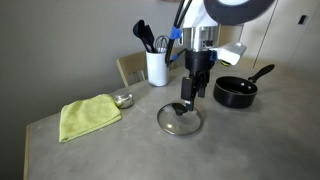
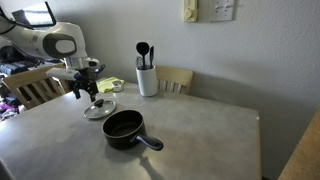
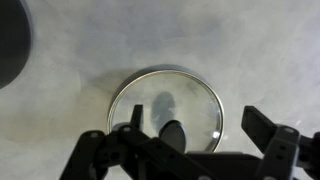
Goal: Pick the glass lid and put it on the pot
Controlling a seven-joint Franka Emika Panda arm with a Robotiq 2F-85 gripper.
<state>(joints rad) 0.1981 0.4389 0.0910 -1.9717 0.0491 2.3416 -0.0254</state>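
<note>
1. One glass lid (image 1: pixel 180 121) lies flat on the grey surface (image 1: pixel 270 150), its black knob (image 3: pixel 172 130) facing up.
2. Directly above the lid hangs the end effector (image 1: pixel 191 99), jaws spread wide and holding nothing. In the wrist view its fingers (image 3: pixel 265 128) stand on either side of the knob.
3. Near the lid stands the black pot (image 1: pixel 236 93), uncovered, with its long handle pointing away from the lid.
4. Behind the lid are a white utensil holder (image 1: pixel 157 68), a small metal bowl (image 1: pixel 123 99) and a green cloth (image 1: pixel 88 116).

White arm (image 2: pixel 48 42), black gripper (image 1: pixel 190 98)
</note>
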